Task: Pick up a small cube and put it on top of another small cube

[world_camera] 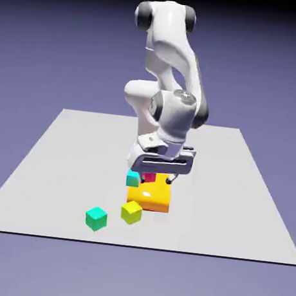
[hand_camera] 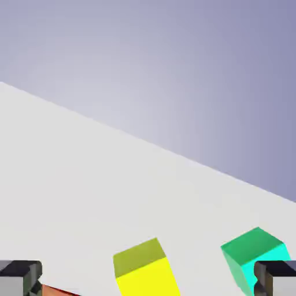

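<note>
The small cube, lime yellow-green, rests on the table just in front of the flat orange block. My gripper hovers low over the back of that orange block, behind the small cube and apart from it. In the hand view the small cube lies on the table ahead, between the two grey fingertips, which stand wide apart at the bottom corners. The gripper is open and holds nothing.
A teal-green cube sits to the exterior view's left of the small cube, and shows again in the hand view. A cyan cube and a magenta cube sit under the hand by the orange block.
</note>
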You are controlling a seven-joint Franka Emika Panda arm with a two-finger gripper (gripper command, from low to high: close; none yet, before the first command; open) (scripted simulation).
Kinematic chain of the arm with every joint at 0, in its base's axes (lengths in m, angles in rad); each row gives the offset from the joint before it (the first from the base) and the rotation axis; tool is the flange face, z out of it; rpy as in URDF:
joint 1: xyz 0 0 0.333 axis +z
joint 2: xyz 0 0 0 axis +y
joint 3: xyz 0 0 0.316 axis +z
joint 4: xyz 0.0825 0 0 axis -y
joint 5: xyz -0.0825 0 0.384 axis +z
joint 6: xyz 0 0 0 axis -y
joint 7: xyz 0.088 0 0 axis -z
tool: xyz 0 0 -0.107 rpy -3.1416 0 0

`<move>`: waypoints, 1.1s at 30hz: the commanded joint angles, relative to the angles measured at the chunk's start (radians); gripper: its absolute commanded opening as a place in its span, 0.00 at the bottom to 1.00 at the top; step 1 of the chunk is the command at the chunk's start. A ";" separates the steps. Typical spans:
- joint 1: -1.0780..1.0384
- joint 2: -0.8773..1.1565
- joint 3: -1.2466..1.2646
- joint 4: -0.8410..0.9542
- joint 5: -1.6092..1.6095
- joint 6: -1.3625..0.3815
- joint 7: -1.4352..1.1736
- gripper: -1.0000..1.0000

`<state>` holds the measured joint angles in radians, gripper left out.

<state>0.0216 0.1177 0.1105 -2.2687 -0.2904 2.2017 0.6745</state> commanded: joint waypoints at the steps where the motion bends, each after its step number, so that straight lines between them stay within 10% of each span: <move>1: 0.000 0.036 0.006 0.028 -0.015 -0.044 -0.003 0.50; 21: 0.009 0.752 0.121 0.592 -0.318 -0.913 -0.073 0.50; 27: -0.039 0.761 0.105 0.465 -0.357 -0.809 -0.035 0.50; 28: -0.039 0.761 0.105 0.465 -0.357 -0.808 -0.035 0.00; 33: 0.011 0.766 0.120 0.600 -0.330 -0.929 -0.078 0.00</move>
<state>0.0330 0.8832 0.2301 -1.6682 -0.6185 1.2723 0.5970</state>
